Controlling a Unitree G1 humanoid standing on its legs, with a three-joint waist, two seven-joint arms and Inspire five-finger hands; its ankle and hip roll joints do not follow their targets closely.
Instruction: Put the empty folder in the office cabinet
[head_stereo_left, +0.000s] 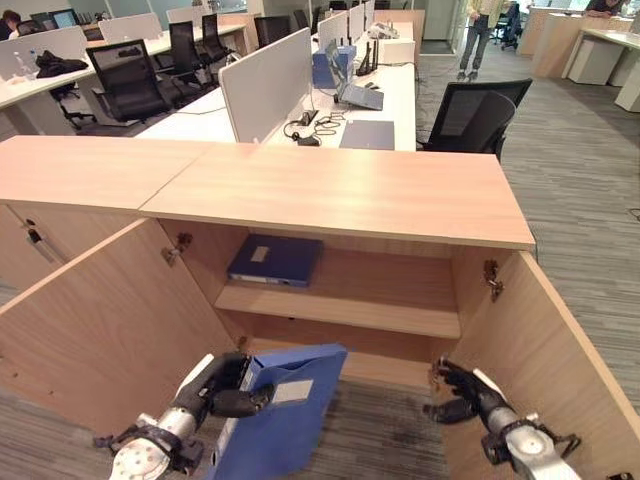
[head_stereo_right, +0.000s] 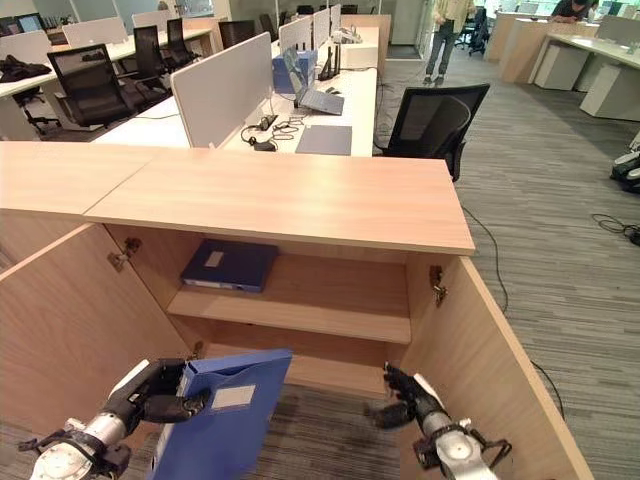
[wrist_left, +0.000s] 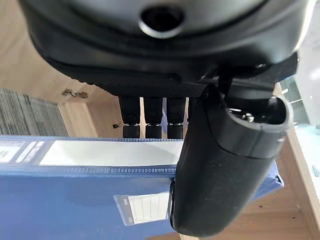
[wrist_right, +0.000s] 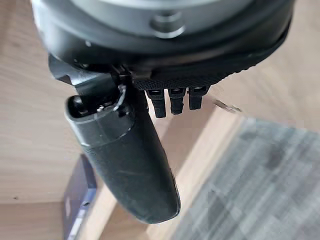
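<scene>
A light blue folder (head_stereo_left: 285, 420) with a white spine label stands upright low in front of the open wooden cabinet (head_stereo_left: 340, 190). My left hand (head_stereo_left: 225, 385) is shut on its spine edge, fingers over one side and the thumb (wrist_left: 225, 165) on the other; the folder (wrist_left: 75, 200) shows right under that hand. The folder's top corner is level with the lower compartment's opening, outside the cabinet. My right hand (head_stereo_left: 465, 392) hangs by the right door with its fingers spread and holds nothing.
A dark blue folder (head_stereo_left: 275, 260) lies flat on the left of the cabinet's shelf (head_stereo_left: 380, 300). Both doors stand wide open, left door (head_stereo_left: 100, 320) and right door (head_stereo_left: 560, 350). Behind are desks, office chairs and a person standing far off.
</scene>
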